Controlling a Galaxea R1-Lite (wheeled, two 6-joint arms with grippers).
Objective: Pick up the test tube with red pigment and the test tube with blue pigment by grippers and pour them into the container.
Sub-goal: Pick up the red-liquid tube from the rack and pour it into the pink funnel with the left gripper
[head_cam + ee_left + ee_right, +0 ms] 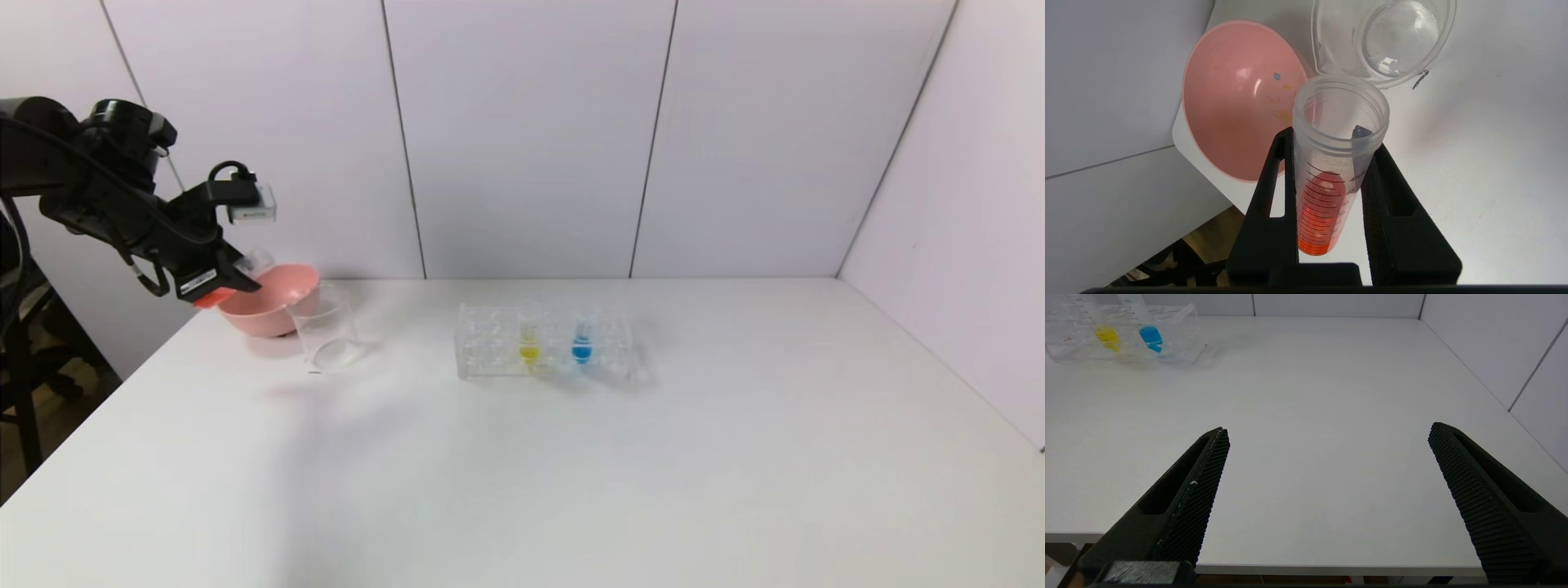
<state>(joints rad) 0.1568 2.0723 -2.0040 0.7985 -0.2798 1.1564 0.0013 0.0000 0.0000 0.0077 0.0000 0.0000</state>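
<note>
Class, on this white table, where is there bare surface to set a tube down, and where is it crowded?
Free: the wide white table in front and right of the clear plastic tube rack. Crowded: the far left corner, where the pink bowl and clear glass beaker sit under the left gripper holding the red-liquid tube.

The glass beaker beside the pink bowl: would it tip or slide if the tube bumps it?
The beaker looks empty, so probably light and easy to slide. Tall and narrow, it might tip. Being thin and clear, likely glass, it may be fragile.

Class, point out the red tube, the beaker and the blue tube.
red tube [1318, 212]: left wrist view, its liquid-filled lower part.
beaker [326, 331]: head view, its clear side wall.
blue tube [581, 351]: head view, its blue liquid.
</note>
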